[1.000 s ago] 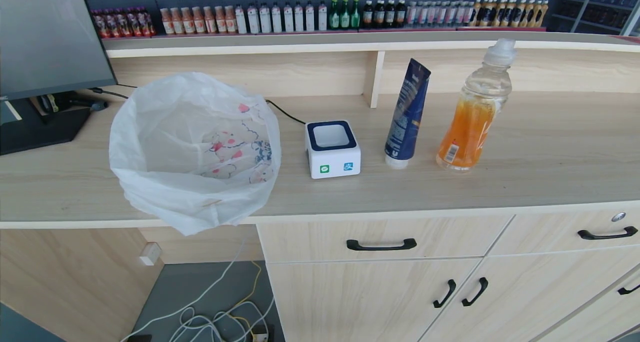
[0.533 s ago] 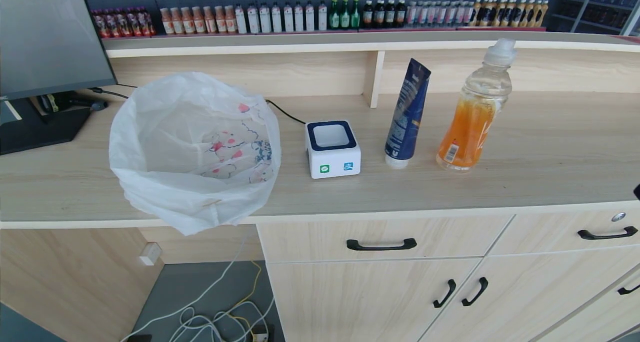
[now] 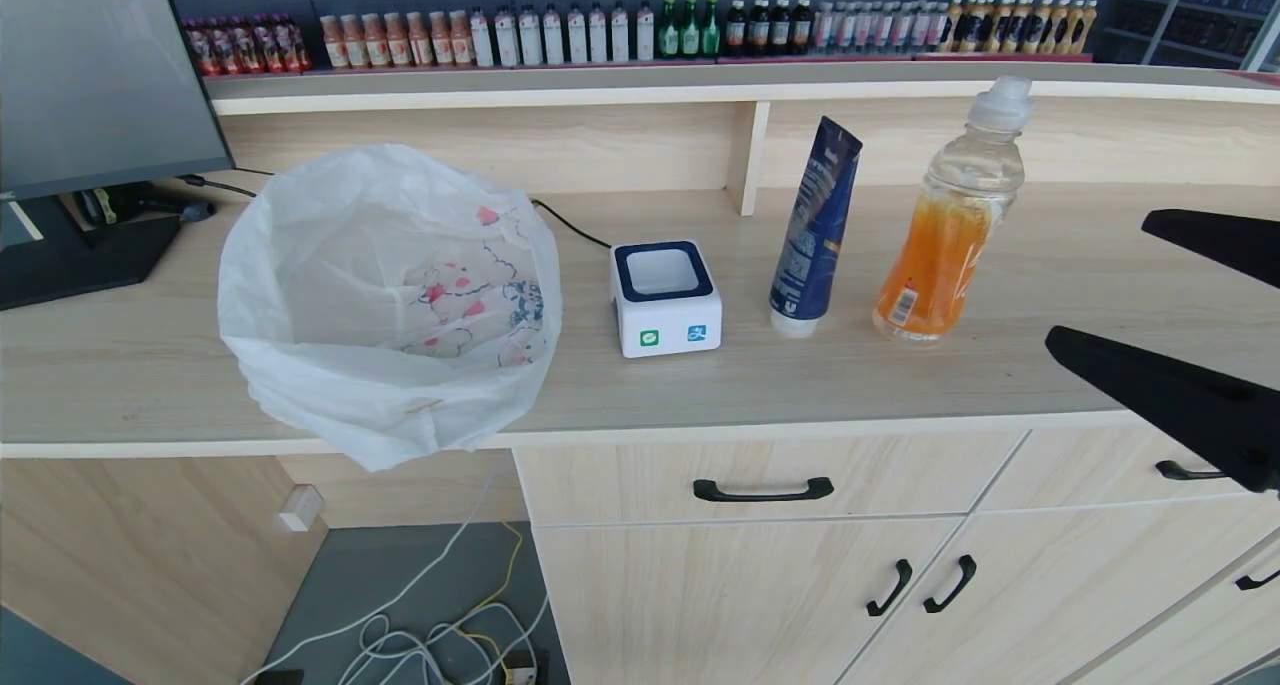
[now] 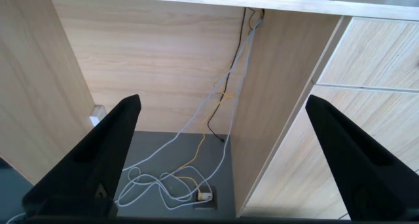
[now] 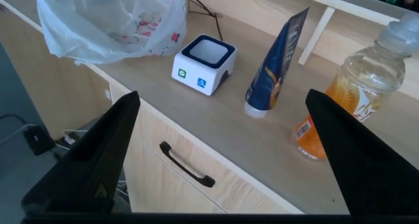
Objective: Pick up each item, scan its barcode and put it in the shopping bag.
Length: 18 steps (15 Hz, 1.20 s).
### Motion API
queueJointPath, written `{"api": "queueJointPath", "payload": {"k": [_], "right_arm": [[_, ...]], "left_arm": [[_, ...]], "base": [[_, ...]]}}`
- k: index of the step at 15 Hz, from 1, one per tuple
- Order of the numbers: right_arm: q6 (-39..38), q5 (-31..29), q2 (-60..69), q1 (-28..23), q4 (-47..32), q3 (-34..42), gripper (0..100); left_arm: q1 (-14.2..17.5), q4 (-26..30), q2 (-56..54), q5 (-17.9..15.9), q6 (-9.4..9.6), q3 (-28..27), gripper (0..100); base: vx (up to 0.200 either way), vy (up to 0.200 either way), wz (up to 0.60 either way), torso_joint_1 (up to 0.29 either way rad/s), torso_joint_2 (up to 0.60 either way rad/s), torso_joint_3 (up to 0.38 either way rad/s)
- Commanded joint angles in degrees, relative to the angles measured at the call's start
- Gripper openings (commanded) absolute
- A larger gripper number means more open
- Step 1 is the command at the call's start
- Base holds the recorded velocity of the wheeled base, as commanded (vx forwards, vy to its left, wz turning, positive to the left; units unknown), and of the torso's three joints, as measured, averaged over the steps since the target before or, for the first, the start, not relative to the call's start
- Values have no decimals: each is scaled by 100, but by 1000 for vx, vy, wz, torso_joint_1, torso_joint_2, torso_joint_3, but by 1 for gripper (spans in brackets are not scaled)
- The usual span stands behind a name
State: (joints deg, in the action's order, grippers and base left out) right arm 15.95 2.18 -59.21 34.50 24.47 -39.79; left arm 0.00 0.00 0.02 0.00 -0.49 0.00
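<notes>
Below the counter's [image 3: 130, 365] front edge, the left claw [image 4: 222, 103] hangs spread wide and empty before an open bay of loose cables [image 4: 190, 152]. On top, the white shopping bag [image 3: 390, 295] gapes open, sagging over the front edge. Beside it sits the small white scanner [image 3: 665, 298], then a blue tube [image 3: 815, 227] standing on its cap and, close by, an upright orange bottle [image 3: 950, 225]. At the right end, the right claw [image 3: 1097, 280] is spread wide, empty, apart from the bottle.
</notes>
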Motion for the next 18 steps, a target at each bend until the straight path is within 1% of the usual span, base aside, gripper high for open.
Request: {"api": "queueJointPath", "payload": {"k": [1,3,5,6,10,11,12,13,14,16,18], "right_arm": [[-4,-16,-530,57,243,6,100],[-100,-51,-644,57,296,-20,100],[-232,-289,-706,57,304,-2,100],[-382,-508,-847,57,489,-20,100],[-593,-930,-1559,127,1614,-46,100],[-689,-1422,-2007,426,2203,-46,100],[-751,-1721,-2156,505,2422,-29,100],[-786,-1853,-2218,505,2510,-29,100],[-979,-2178,-2446,505,2792,-99,100],[-1225,-2442,-2754,496,3205,-152,100],[-1313,-2459,-2833,435,3240,-152,100]], "left_arm": [[0,0,-2,0,-4,0,100],[-9,0,-2,0,-4,0,100],[0,0,-2,0,-4,0,100],[0,0,-2,0,-4,0,100],[0,0,-2,0,-4,0,100],[0,0,-2,0,-4,0,100],[0,0,-2,0,-4,0,100],[0,0,-2,0,-4,0,100],[0,0,-2,0,-4,0,100],[0,0,-2,0,-4,0,100],[0,0,-2,0,-4,0,100]], "base": [[0,0,0,0,0,0],[0,0,0,0,0,0],[0,0,0,0,0,0],[0,0,0,0,0,0],[0,0,0,0,0,0],[0,0,0,0,0,0],[0,0,0,0,0,0],[0,0,0,0,0,0],[0,0,0,0,0,0],[0,0,0,0,0,0],[0,0,0,0,0,0]]}}
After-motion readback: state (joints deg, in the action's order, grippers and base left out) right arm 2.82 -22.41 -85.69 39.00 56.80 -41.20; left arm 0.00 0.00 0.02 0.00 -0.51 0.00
